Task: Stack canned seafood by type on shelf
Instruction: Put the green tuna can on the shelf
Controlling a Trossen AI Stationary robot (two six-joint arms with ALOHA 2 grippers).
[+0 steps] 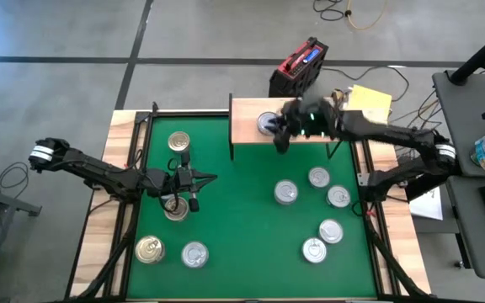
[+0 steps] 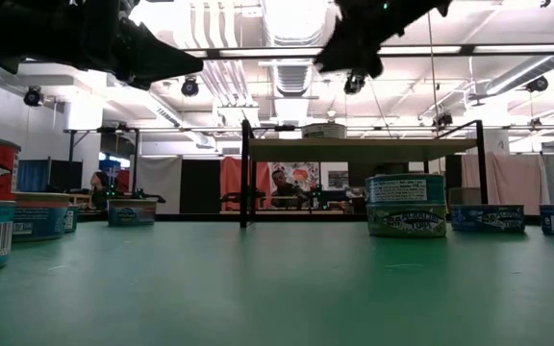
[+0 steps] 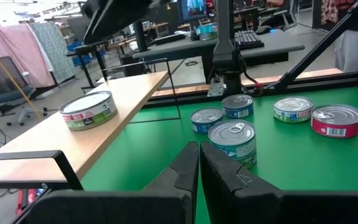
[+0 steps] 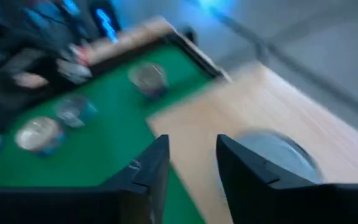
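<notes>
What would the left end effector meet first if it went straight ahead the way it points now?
Probably the other arm's base at the far side of the table. Depth is unclear, but the cans between them stand too low to be hit.

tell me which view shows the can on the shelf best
The left wrist view: the can on the shelf sits unobstructed, label readable. High view: right claw partly covers it. Right wrist: blurred. Low: barely visible.

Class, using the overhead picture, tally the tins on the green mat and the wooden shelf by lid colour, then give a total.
Gold-lidded tins: 3
Silver-lidded tins: 7, the last one on the shelf
Total: 10
</notes>
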